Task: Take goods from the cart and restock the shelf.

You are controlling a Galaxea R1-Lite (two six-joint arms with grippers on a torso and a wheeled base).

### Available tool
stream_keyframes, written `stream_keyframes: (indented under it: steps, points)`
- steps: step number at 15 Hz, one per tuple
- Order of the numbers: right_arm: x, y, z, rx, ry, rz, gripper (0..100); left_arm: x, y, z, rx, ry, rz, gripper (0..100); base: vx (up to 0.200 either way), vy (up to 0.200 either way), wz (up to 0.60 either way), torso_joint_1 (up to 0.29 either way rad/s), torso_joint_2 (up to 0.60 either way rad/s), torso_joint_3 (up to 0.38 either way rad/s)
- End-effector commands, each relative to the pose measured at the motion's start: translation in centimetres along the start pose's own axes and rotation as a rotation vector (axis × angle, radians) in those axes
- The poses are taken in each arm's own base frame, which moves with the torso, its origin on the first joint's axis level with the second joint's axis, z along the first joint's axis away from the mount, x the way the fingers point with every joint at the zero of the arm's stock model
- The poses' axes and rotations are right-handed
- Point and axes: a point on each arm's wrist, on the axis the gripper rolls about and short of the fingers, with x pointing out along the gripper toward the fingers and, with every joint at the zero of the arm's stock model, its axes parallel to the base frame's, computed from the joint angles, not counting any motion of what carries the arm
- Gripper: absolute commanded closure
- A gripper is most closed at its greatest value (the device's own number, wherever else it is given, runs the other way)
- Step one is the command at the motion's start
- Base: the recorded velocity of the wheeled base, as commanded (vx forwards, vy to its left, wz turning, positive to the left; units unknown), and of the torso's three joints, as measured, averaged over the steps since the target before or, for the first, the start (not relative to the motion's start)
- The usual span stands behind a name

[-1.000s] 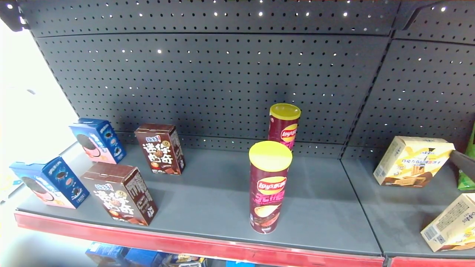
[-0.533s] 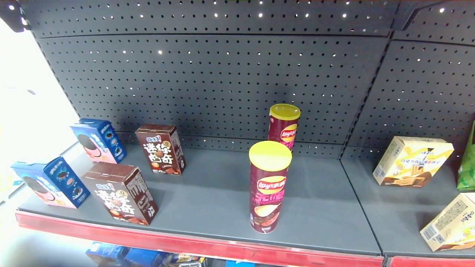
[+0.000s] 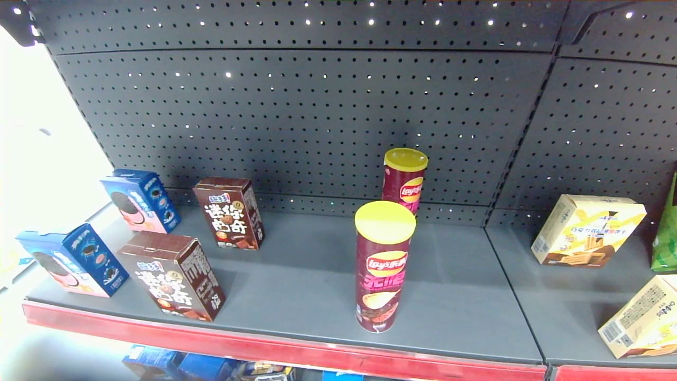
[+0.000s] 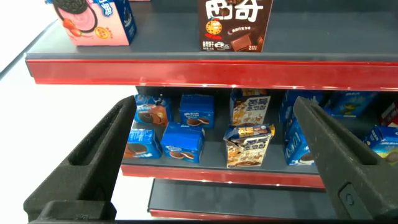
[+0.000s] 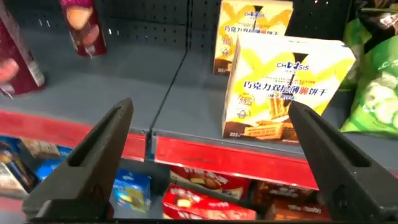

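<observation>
Both left gripper (image 4: 214,106) and right gripper (image 5: 209,107) gape wide, empty; I've drawn the right back from the yellow cardboard box (image 3: 587,230), so cart next

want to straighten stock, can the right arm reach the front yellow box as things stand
Probably yes: the right claw is open and faces the front yellow box, with nothing between them.

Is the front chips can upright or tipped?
Upright: the front chips can stands on its base, yellow lid facing up.
</observation>
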Motion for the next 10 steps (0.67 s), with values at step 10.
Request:
stream_keyframes:
  steps: [10]
  points:
    - [0.3,0.0,-3.4,0.085,0.111,-0.087,0,0.0,0.0,0.0,0.0,0.002,0.002,0,0.0,0.0,0.0,0.0,0.0,0.0]
